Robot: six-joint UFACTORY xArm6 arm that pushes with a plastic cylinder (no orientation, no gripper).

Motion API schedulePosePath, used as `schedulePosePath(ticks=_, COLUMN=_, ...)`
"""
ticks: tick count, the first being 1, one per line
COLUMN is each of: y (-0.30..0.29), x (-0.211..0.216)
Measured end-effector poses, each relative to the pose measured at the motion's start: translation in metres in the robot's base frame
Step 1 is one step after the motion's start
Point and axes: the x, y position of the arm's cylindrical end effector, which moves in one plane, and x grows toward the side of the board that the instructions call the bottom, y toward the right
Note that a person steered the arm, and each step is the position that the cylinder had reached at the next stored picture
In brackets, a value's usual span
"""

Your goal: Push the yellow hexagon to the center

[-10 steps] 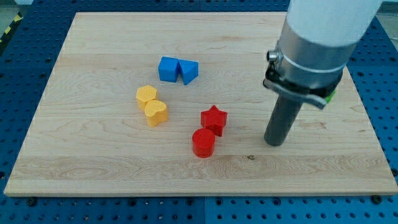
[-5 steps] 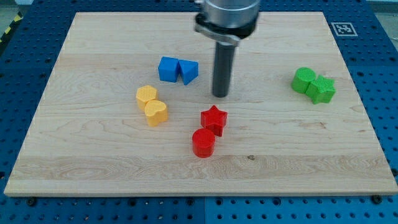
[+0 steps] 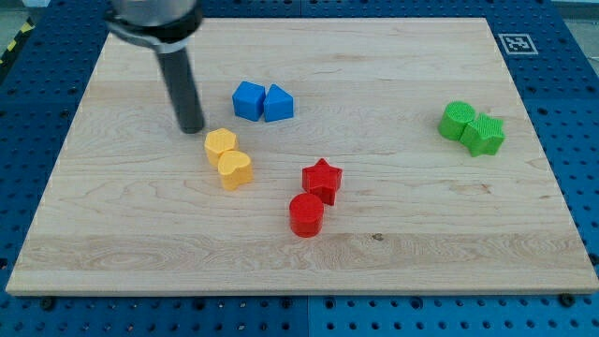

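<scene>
1. The wooden worktop is lying on a blue perforated bench.
2. Sitting at 6 o'clock: red star, red cylinder.
3. Toward 10 o'clock: yellow hexagon, yellow heart, blue blocks.
4. At 3 o'clock: green blocks.
5. My tip is touching down at 10 o'clock.

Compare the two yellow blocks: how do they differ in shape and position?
The yellow hexagon has flat facets; the yellow heart is rounded with a notch. The hexagon lies nearer the view's top-left, close to my tip; the heart lies farther from it. Both are yellow and touch each other.
</scene>
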Motion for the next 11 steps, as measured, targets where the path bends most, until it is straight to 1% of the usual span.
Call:
schedulePosePath(ticks=1, y=-0.012, x=0.031)
schedulePosePath(ticks=2, y=-0.013, x=0.032)
schedulePosePath(ticks=3, y=0.006, x=0.032)
schedulePosePath(ticks=4, y=0.052, x=0.032)
schedulePosePath(ticks=5, y=0.085, x=0.031)
schedulePosePath(ticks=6, y=0.090, x=0.027)
schedulePosePath(ticks=7, y=0.079, x=0.027)
schedulePosePath(ticks=8, y=0.066, x=0.045)
schedulePosePath(ticks=9, y=0.066, x=0.053)
schedulePosePath(ticks=10, y=0.069, x=0.053)
schedulePosePath(ticks=11, y=0.088, x=0.053)
